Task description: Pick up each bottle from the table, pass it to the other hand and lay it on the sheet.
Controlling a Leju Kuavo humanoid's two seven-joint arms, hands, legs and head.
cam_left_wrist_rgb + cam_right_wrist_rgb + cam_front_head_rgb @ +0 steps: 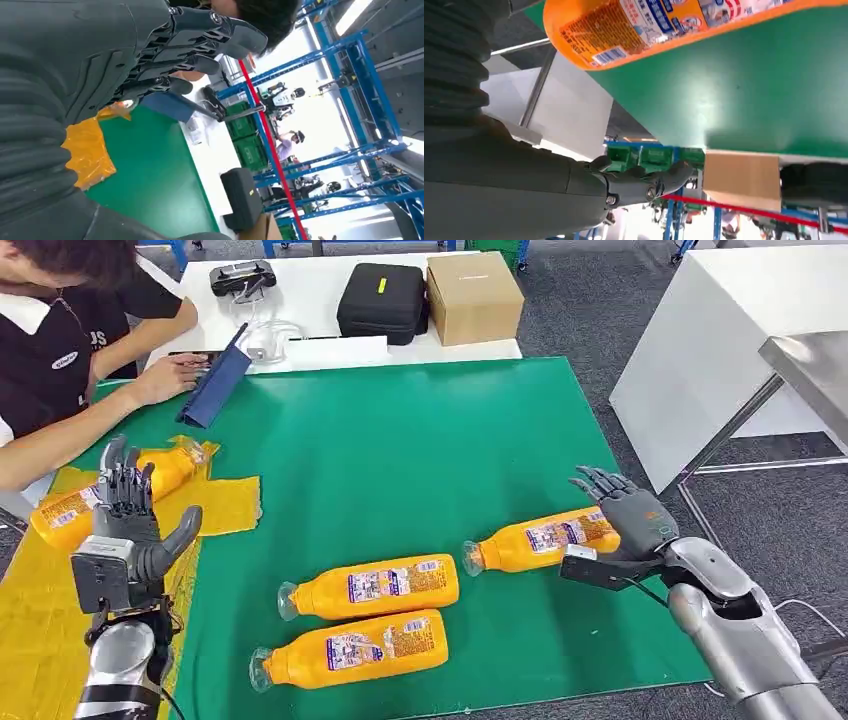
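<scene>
On the green mat, a bottle (540,543) lies just beside the empty, spread right robot hand (625,512).

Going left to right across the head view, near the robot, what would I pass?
Yellow sheet → left hand → two bottles lying side by side → third bottle → right hand.

Glossy orange plastic on the bottles (383,586), printed paper-like labels catching light. The table (420,440) wears a smooth, slightly shiny green cover. Left of the bottles, the yellow sheet (225,505) looks like shiny, crinkled plastic film (edges ragged). Brushed silver metal on the right arm (745,650); its hand (630,512) is matt grey plastic.
</scene>
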